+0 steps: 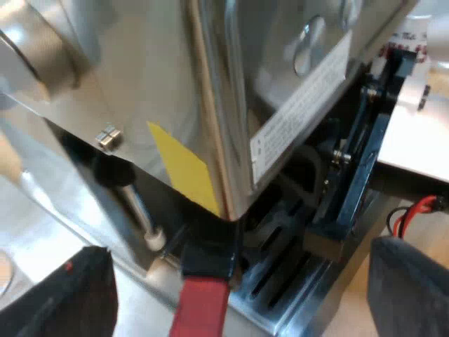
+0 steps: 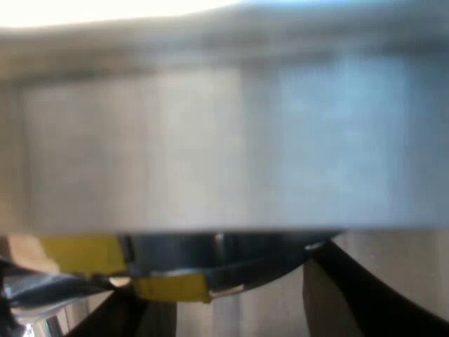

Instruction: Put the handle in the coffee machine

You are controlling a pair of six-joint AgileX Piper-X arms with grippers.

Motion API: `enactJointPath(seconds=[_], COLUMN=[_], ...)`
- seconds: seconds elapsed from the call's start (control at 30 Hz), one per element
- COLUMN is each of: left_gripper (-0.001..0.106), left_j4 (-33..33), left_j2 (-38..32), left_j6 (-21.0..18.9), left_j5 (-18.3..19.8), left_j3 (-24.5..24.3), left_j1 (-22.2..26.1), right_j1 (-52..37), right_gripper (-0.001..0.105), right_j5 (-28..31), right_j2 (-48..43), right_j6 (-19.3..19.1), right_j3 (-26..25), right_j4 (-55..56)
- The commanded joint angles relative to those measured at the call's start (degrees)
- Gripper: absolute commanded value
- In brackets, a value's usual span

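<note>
Left gripper jaws wide apart around the handle, which sits in the espresso machine front. Right gripper is v close to the machine, open/closed can't tell.

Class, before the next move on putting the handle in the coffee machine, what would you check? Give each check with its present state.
1. Red-ended dark handle at the front of the steel espresso machine: ok.
2. Left gripper open, one finger on each side of the handle: ok.
3. Handle locked fully home: cannot tell.
4. Right gripper apart from the handle, over the slotted metal drip tray: ok.
5. Right gripper's hold: cannot tell.
</note>
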Motion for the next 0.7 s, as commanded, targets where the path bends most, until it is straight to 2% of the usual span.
enactJointPath(seconds=[0.03, 0.17, 0.27, 0.3, 0.33, 0.4, 0.43, 0.47, 0.5, 0.57, 0.7], left_gripper=[0.074, 0.074, 0.074, 0.074, 0.074, 0.07, 0.059, 0.054, 0.036, 0.019, 0.0], left_j4=[5.1, 10.5, 11.2, 11.1, 10.8, 10.2, 9.9, 9.9, 10.0, 9.8, 8.3], left_j2=[-1.0, -1.0, -1.0, -1.0, -1.0, -0.8, -0.2, 0.1, 1.4, 3.3, 6.9], left_j6=[0.0, 0.0, 0.0, 0.0, 0.0, 0.0, 0.0, 0.0, 0.0, 0.0, 0.0], left_j5=[-2.9, -4.4, -7.5, -7.5, -9.3, -11.5, -13.6, -14.3, -14.9, -15.3, -15.7], left_j3=[-4.1, -8.8, -11.5, -11.6, -12.1, -12.5, -12.7, -12.7, -12.7, -13.0, -13.1], left_j1=[0.0, 0.0, 0.0, 0.0, 0.0, 0.0, 0.0, 0.0, 0.0, 0.0, 0.0], right_j1=[-0.3, -0.2, -0.2, -0.2, -0.2, -0.2, -0.2, -0.2, -0.2, -0.2, -0.2], right_gripper=[0.044, 0.044, 0.044, 0.044, 0.044, 0.044, 0.044, 0.044, 0.044, 0.044, 0.044], right_j5=[-0.1, -0.1, -0.1, -0.1, -0.1, -0.1, -0.1, -0.1, -0.1, -0.1, -0.1], right_j2=[-2.4, -2.4, -2.4, -2.4, -2.4, -2.4, -2.4, -2.4, -2.4, -2.4, -2.4], right_j6=[0.2, 0.2, 0.2, 0.2, 0.2, 0.2, 0.2, 0.2, 0.2, 0.2, 0.2], right_j3=[-2.3, -2.3, -2.3, -2.3, -2.3, -2.3, -2.3, -2.3, -2.3, -2.3, -2.3], right_j4=[-5.6, -5.6, -5.6, -5.6, -5.6, -5.6, -5.6, -5.6, -5.6, -5.6, -5.6])
